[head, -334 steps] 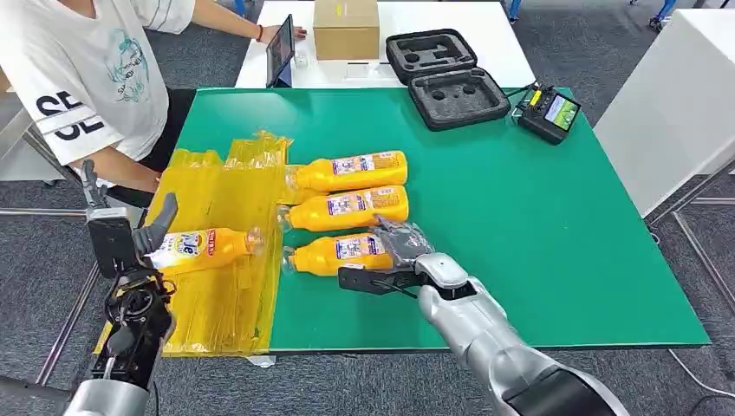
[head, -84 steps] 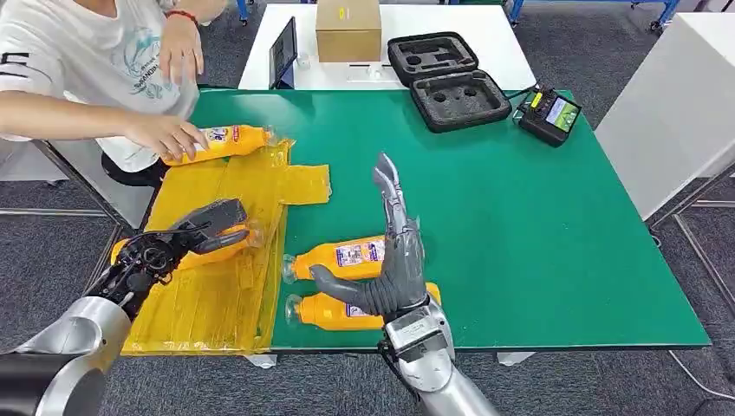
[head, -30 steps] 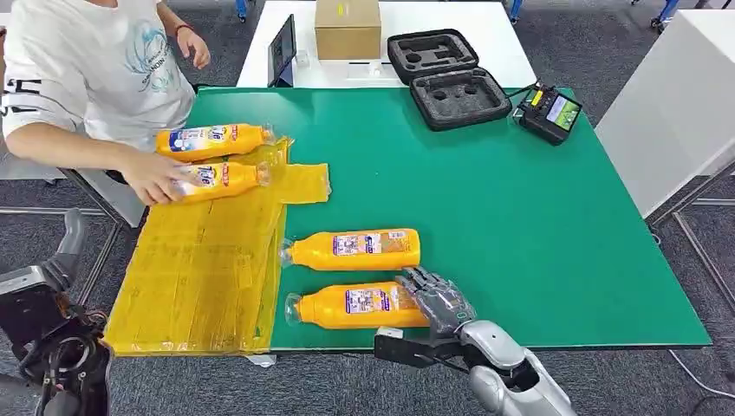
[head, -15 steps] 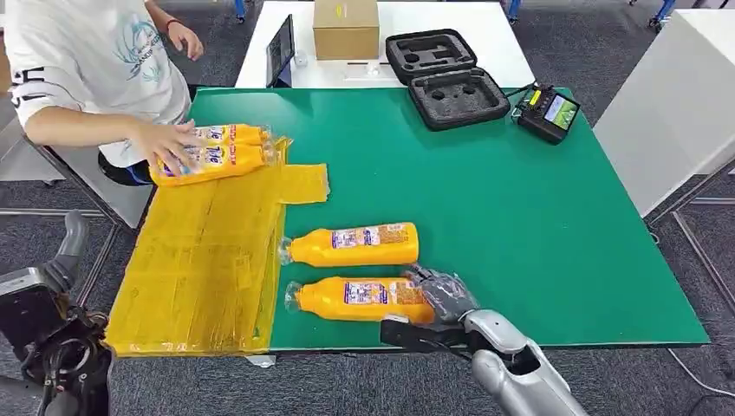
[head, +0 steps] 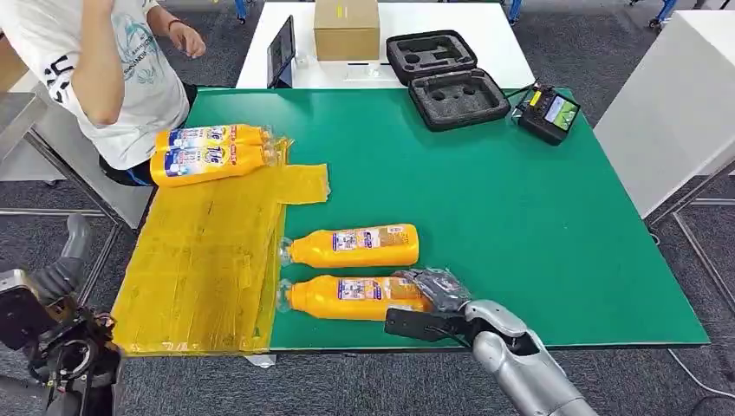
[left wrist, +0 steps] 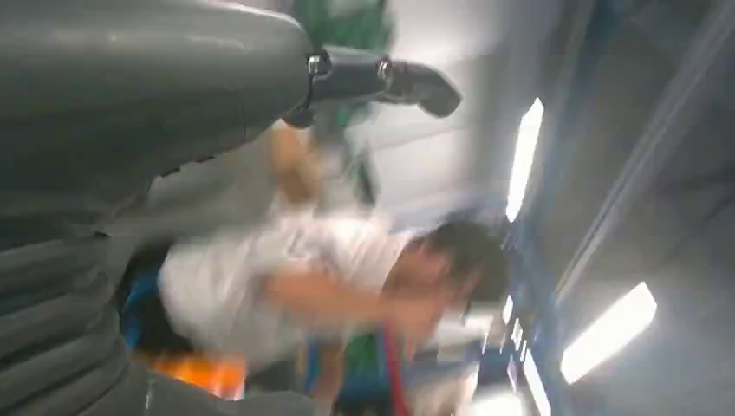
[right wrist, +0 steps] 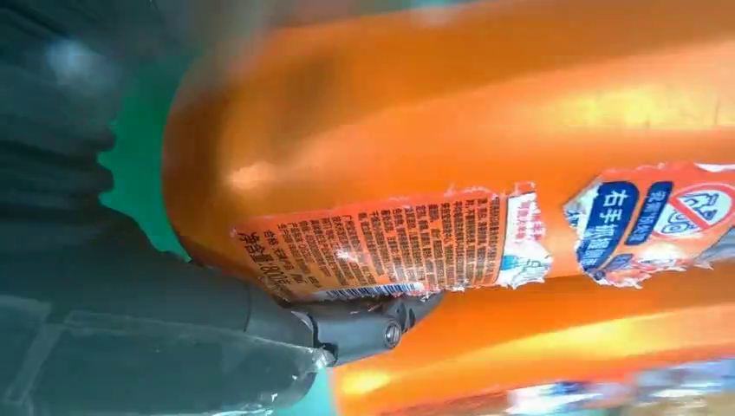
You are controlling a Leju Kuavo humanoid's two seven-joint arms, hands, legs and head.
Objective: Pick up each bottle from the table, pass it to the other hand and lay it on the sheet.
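Observation:
Two orange bottles lie side by side on the green table [head: 520,225], caps toward the yellow sheet [head: 199,260]. My right hand [head: 431,297] grips the base of the near bottle [head: 347,297], fingers draped over it and thumb along its far side. In the right wrist view the thumb [right wrist: 347,334] presses against that bottle's label [right wrist: 390,243]. The far bottle [head: 355,246] lies untouched. Two more bottles [head: 212,149] lie together at the sheet's far end. My left hand [head: 39,299] hangs off the table at the lower left, holding nothing, its thumb [left wrist: 381,78] stretched out.
A person in a white shirt [head: 113,69] stands at the table's far left corner. A black foam case [head: 446,78], a handheld controller [head: 550,113], a cardboard box [head: 347,28] and a tablet [head: 282,50] sit at the back. The table's front edge runs just below my right hand.
The person set the second bottle beside the first on the sheet's far end and drew the arm back. My right hand settled around the near bottle's base, nudging it slightly left.

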